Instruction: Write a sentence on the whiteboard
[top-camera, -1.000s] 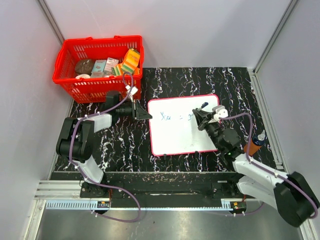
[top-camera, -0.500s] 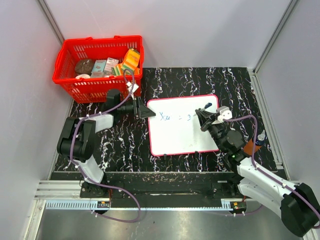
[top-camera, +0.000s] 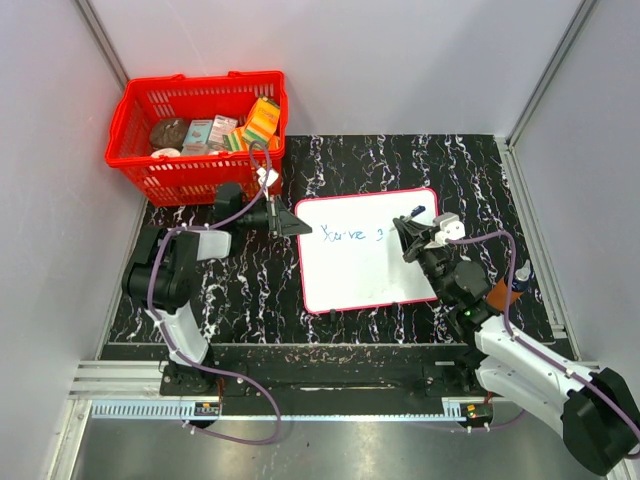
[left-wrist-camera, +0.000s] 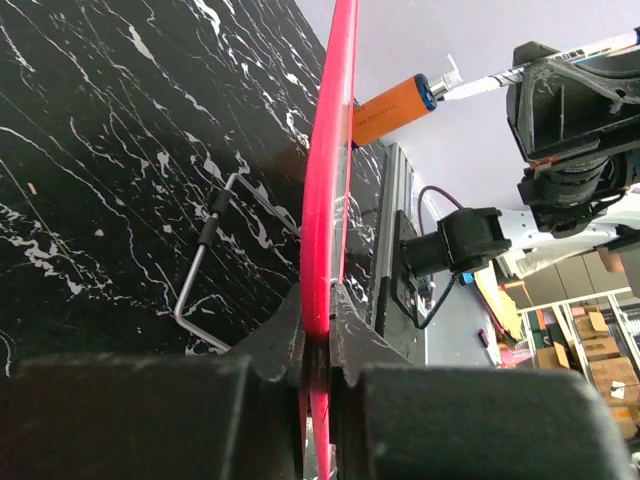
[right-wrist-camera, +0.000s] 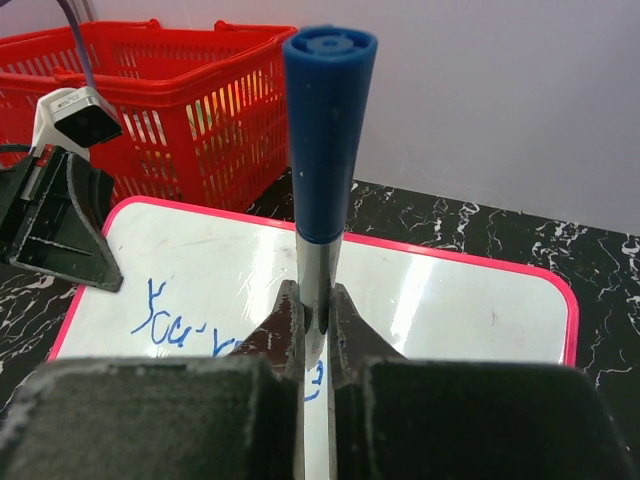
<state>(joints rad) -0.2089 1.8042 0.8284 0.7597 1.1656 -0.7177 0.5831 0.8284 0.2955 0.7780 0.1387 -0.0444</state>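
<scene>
Where the right gripper (right-wrist-camera: 312, 322) pinches shut, its two fingers clamp the pale barrel of a marker (right-wrist-camera: 328, 140). The marker's blue end stands up toward the wrist camera, and its tip is hidden below the fingers, so contact with the surface cannot be told. Just under and beyond that gripper leans the whiteboard (right-wrist-camera: 460, 300), white with a thin red rounded frame, on a wire stand on the black marbled table (top-camera: 250, 290). Blue handwriting, the sentence (right-wrist-camera: 175, 325), runs in from the gripper's left and reads roughly "You've" before the fingers cut it off. On the board's edge farthest to this gripper's left, the left gripper (left-wrist-camera: 318, 335) is closed on the red frame, which rises edge-on between its jaws in the wrist view. Beyond the left gripper stands a red basket (top-camera: 195, 160) of packaged goods, their labels too small to read.
</scene>
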